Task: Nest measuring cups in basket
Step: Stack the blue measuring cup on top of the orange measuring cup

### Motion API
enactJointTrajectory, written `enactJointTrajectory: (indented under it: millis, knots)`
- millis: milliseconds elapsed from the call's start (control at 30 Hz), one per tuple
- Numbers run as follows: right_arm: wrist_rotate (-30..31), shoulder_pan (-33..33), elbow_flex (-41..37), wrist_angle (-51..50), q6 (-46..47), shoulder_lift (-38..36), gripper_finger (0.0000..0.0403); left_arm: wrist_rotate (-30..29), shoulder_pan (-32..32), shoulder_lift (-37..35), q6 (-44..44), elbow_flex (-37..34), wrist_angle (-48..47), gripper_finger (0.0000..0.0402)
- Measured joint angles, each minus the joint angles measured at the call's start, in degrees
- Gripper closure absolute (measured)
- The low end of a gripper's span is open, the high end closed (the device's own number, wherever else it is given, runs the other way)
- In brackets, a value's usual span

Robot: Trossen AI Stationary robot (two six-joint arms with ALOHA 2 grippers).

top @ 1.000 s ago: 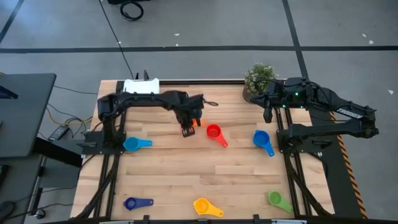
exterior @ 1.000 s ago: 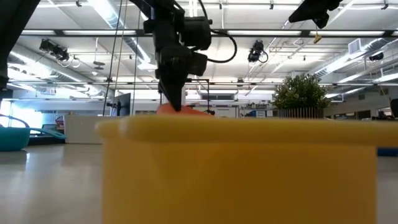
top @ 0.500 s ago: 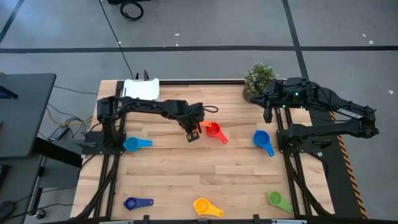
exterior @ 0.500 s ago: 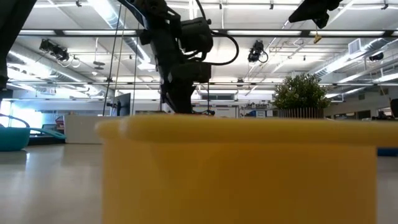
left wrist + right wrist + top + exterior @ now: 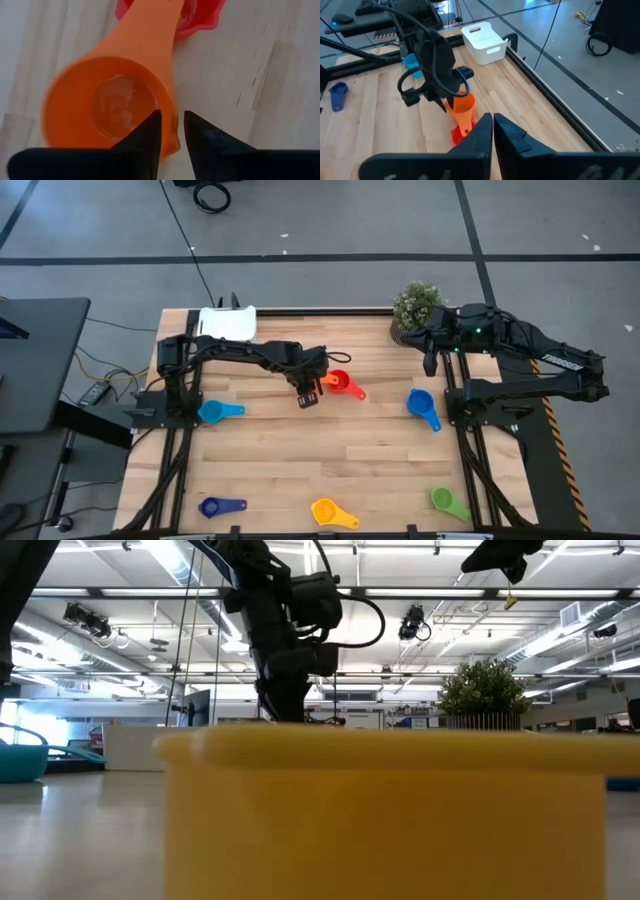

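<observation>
table (image 5: pixel 300 460): wood | on it: measuring cups (image 5: pixel 333 513), basket (image 5: pixel 227 323), potted plant (image 5: pixel 413 308)

Potted plant (image 5: pixel 415 305) at wooden table's (image 5: pixel 330 470) far corner; black cable (image 5: pixel 212 196) on floor.

high: overhead | low: table-level | wrists: both show orange cup (image 5: pixel 107 107)

Grey concrete floor (image 5: pixel 330 220) with dark seam lines surrounds the wooden table (image 5: pixel 300 470). Black cable (image 5: pixel 212 195) coiled on the floor. Dark desk (image 5: pixel 35 360) off to one side. Low view: ceiling strip lights (image 5: pixel 420 602), open hall, bright, even light.
</observation>
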Motion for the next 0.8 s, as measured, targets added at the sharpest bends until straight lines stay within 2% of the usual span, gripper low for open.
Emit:
enactJointTrajectory:
  millis: [167, 333, 800]
  knots:
    - [0.0, 0.01, 0.0, 0.22, -0.03, 0.0, 0.038, -0.04, 0.95, -0.65, -0.31, 0.02, -0.33, 0.0309]
    - [0.0, -0.01, 0.0, 0.3, -0.04, 0.02, 0.0379, -0.07, 2.51, -4.35, -0.28, 0.07, -1.36, 0.0309]
    - [-0.5, 0.01, 0.0, 0.9, -2.52, 0.66, 0.0382, 0.19, 3.98, -22.62, -2.38, 0.09, -3.27, 0.0308]
